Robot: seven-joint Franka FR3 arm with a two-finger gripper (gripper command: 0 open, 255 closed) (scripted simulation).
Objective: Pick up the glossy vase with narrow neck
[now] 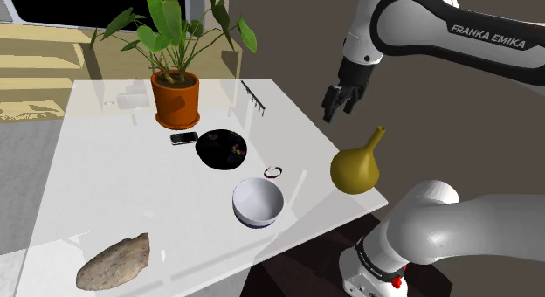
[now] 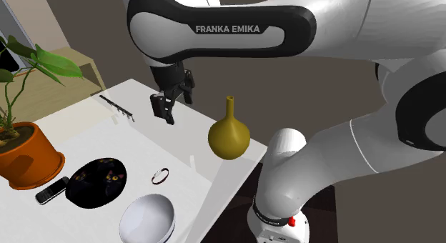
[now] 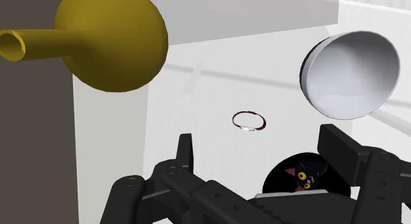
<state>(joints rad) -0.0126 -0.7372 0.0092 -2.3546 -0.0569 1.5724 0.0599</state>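
Pincer [image 1: 338, 110] spread, empty, hanging in the air over the desk [image 1: 105, 190]. In the wrist view both fingers [image 3: 185, 154] stand well apart with nothing between them but bare desk, the cat-face plate and, further off, the bracelet [image 3: 249, 120].

Vase [image 1: 356, 167]: mustard yellow, glossy, round belly, narrow neck. It stands upright at the desk edge next to the arm's base. The pincer is near it but not touching. In the shoulder view it's up and left of the neck; in the second exterior view it's left of the vase [image 2: 229, 136].

Rest of the desk, shoulder view:
- white bowl [image 1: 258, 202] near the front edge, left of the vase
- bracelet between bowl and vase, a bit further back
- black plate [image 1: 220, 149] with a cat face behind the bowl
- phone [image 1: 183, 138] just beside the plate, on its left
- potted plant [image 1: 175, 94] in an orange pot at the back
- dark rack [image 1: 253, 96] to the right of the pot
- flat rock [image 1: 113, 262] at the lower left corner

Black area behind the plant's leaves.
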